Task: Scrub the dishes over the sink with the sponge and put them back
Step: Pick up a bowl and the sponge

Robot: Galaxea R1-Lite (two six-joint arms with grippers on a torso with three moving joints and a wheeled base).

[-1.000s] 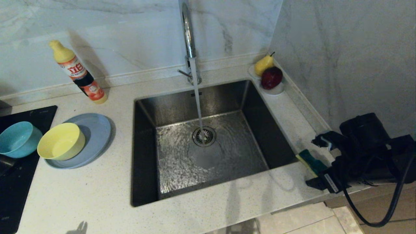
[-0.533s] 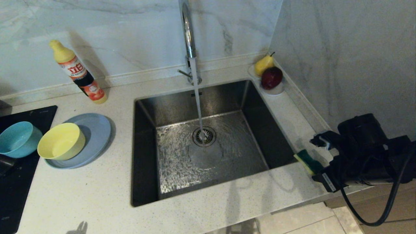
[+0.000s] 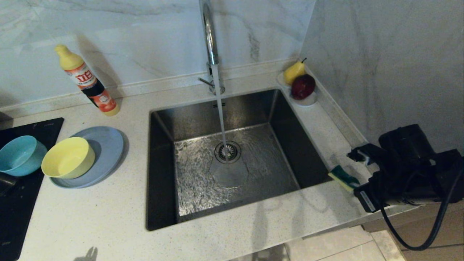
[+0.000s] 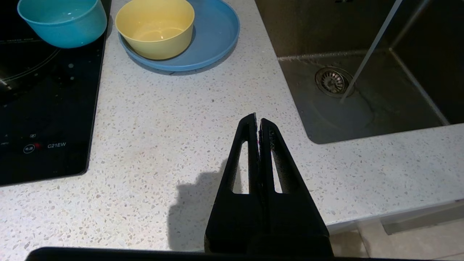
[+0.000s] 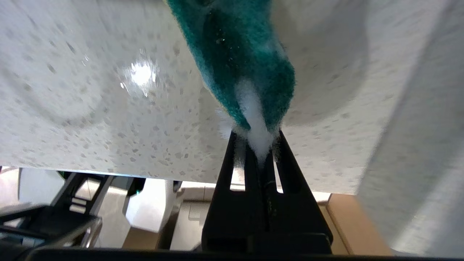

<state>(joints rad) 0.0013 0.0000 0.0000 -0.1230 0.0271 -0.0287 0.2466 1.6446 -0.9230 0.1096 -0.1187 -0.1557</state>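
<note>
Right tool (image 5: 258,145) is clenched on the sponge (image 3: 342,176) at the sink's (image 3: 232,159) right rim, on the surface (image 3: 108,214). Water runs from the tap (image 3: 209,40). Left tool (image 4: 258,125) hangs clamped empty, near the plate (image 4: 217,36) carrying the yellow bowl (image 4: 156,27); teal bowl (image 4: 63,20) sits beside it on the hob (image 4: 36,108).

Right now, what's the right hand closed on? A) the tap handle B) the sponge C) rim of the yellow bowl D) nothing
B: in the right wrist view the right hand is pinched shut on the end of the green-faced sponge, on the counter at the sink's right edge, far from the yellow bowl.
</note>
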